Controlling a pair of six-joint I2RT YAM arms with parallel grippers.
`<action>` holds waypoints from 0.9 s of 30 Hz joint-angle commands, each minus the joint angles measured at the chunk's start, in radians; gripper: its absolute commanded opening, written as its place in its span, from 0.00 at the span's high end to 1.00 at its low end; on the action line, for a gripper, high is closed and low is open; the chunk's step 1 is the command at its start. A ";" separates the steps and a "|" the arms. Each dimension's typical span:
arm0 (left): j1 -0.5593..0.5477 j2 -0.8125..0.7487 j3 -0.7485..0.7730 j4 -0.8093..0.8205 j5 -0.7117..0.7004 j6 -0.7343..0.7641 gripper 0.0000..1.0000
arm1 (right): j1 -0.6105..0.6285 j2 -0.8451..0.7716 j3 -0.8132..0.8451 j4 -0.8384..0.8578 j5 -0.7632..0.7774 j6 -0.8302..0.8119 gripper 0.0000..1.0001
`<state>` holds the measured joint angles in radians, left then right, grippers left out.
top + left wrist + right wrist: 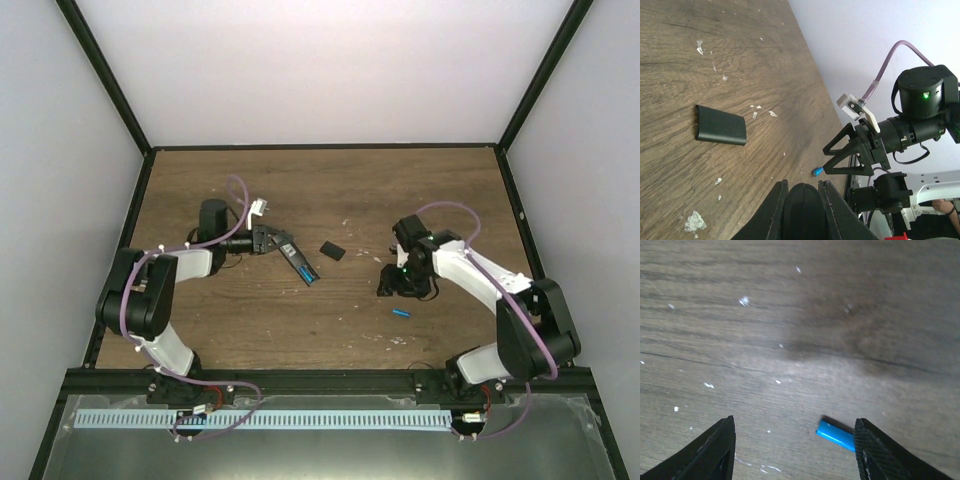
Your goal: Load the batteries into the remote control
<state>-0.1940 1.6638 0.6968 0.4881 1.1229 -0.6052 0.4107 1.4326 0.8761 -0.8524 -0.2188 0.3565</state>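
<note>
Clamping the remote control [296, 260] in the nearly closed left gripper [274, 242], left of the middle of the table [330, 190]. Showing as a slim black bar, slanting toward the right arm, carrying a blue battery [310, 277] at its free end. Hovering the right gripper [795, 450], jaws wide apart and gripping nothing, over the second battery [835, 434]. Lying loose on the wood just inside the right-hand finger [880, 455], looking tiny, bright blue, cylindrical. Resting flat between the arms, a small black cover [720, 131] with rounded edges.
</note>
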 commanded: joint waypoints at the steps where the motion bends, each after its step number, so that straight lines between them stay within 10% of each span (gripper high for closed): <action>1: 0.004 -0.014 0.032 -0.056 0.027 0.054 1.00 | -0.004 -0.068 -0.053 -0.012 0.046 0.102 0.43; 27: 0.003 -0.014 0.007 0.024 0.027 0.005 1.00 | 0.060 -0.069 -0.210 0.098 0.079 0.148 0.39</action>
<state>-0.1940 1.6653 0.7040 0.4850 1.1313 -0.6022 0.4561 1.3552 0.6693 -0.7715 -0.1661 0.4881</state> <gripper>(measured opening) 0.155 0.621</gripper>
